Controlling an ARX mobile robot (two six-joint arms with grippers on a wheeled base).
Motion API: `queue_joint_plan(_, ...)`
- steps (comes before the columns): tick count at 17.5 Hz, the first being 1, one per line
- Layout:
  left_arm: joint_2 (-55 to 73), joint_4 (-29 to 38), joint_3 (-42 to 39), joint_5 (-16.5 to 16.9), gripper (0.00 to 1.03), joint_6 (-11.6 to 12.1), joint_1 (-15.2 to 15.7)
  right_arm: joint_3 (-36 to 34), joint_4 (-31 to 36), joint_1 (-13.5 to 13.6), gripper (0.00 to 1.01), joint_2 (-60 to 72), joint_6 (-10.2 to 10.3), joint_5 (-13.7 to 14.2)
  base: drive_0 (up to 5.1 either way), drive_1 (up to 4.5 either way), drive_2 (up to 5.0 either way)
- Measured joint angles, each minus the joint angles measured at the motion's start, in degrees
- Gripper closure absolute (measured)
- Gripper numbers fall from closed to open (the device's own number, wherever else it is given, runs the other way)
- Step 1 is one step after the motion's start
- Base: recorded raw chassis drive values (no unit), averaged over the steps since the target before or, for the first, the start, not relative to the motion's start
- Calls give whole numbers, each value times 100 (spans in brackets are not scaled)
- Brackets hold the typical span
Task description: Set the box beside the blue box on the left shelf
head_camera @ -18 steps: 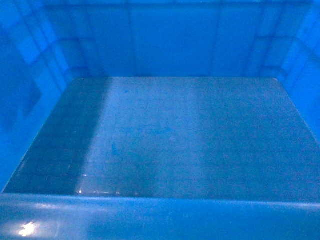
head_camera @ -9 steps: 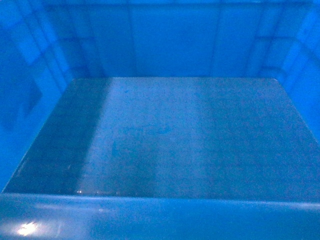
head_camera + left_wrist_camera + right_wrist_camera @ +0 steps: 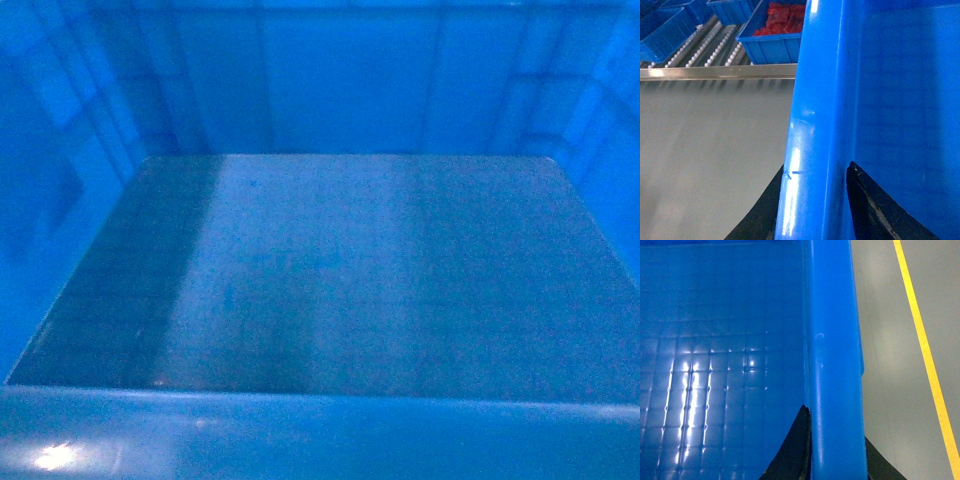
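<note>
Box [image 3: 815,125] is carried off the floor between both arms — left gripper [image 3: 812,210] and right gripper [image 3: 835,450] each clamp a side rim — w/ left shelf [image 3: 715,72] ahead, nearer left arm.

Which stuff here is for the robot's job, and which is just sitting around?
For the job:
box
left gripper
right gripper
left shelf
blue box with red stuff inside

Just around:
grey floor
yellow floor line

The box [image 3: 340,280] hides everything in the head view.
</note>
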Motion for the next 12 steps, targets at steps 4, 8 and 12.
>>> queue_joint_plan(4, 0, -7, 0, -4, 73, -2, 0, 0, -7, 0, 92, -2, 0, -2, 4, 427, -419)
queue_joint_plan(8, 0, 2, 0, 2, 73, 7, 0, 0, -2, 0, 92, 0, 0, 0, 2, 425, -420)
queue_joint_plan(12, 0, -4, 0, -4, 73, 13, 0, 0, -17, 0, 92, 0, 4, 0, 0, 422, -423)
